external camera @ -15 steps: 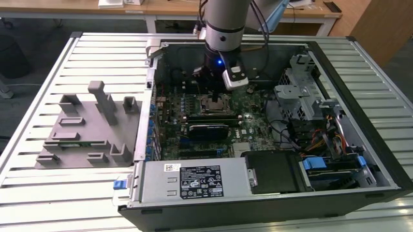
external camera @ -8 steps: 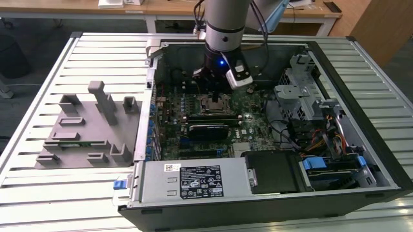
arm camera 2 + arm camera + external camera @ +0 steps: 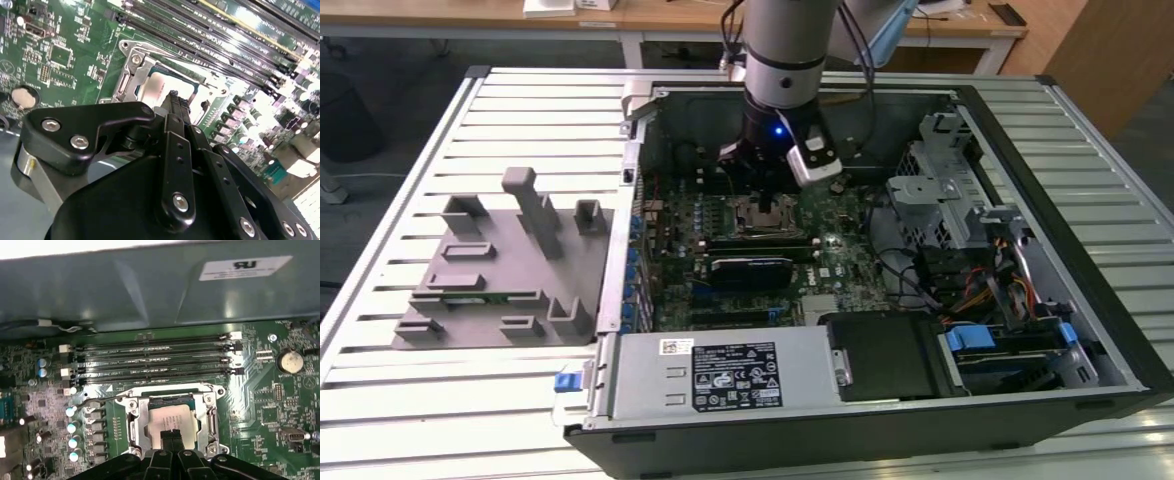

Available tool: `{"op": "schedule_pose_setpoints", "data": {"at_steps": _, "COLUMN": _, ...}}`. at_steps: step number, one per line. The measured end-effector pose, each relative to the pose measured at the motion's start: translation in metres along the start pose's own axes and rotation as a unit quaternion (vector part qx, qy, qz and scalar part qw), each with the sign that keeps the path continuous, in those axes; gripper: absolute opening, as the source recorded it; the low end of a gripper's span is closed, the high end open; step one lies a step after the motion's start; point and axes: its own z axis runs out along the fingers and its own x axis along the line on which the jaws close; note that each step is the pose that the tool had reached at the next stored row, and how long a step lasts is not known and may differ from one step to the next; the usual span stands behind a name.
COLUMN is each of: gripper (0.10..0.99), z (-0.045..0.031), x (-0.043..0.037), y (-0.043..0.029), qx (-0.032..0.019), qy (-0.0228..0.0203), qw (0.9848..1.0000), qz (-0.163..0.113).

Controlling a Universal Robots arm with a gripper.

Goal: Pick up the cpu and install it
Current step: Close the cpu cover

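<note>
The cpu lies flat inside the metal-framed socket on the green motherboard, its shiny silver top showing in both wrist views. My gripper stands right over it, and its two black fingers are pressed together with no gap. The fingertips rest at or just above the chip's near edge; I cannot tell whether they touch it. In the exterior view the arm reaches down into the open computer case, and the gripper hangs just above the socket.
Memory slots run beside the socket, close to the case wall. A grey power-supply box fills the case's near corner, with a drive cage and cables at the exterior view's right. A grey fixture sits on the slatted table.
</note>
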Motion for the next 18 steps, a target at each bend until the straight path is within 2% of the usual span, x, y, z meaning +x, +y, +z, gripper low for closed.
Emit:
{"op": "schedule_pose_setpoints", "data": {"at_steps": 2, "gripper": 0.106, "z": 0.0003, "x": 0.0000, "y": 0.0000, "qx": -0.0001, "qy": 0.0000, "qw": 0.9999, "qz": 0.013}}
{"op": "schedule_pose_setpoints", "data": {"at_steps": 7, "gripper": 0.106, "z": 0.0005, "x": 0.0013, "y": -0.0001, "qx": -0.0002, "qy": -0.0001, "qw": 0.9999, "qz": 0.014}}
{"op": "schedule_pose_setpoints", "data": {"at_steps": 14, "gripper": 0.106, "z": 0.0027, "x": 0.0149, "y": -0.0017, "qx": -0.0002, "qy": -0.0001, "qw": 0.9999, "qz": 0.013}}
{"op": "schedule_pose_setpoints", "data": {"at_steps": 18, "gripper": 0.106, "z": 0.0063, "x": 0.0196, "y": -0.0023, "qx": -0.0001, "qy": 0.0000, "qw": 0.9999, "qz": 0.013}}
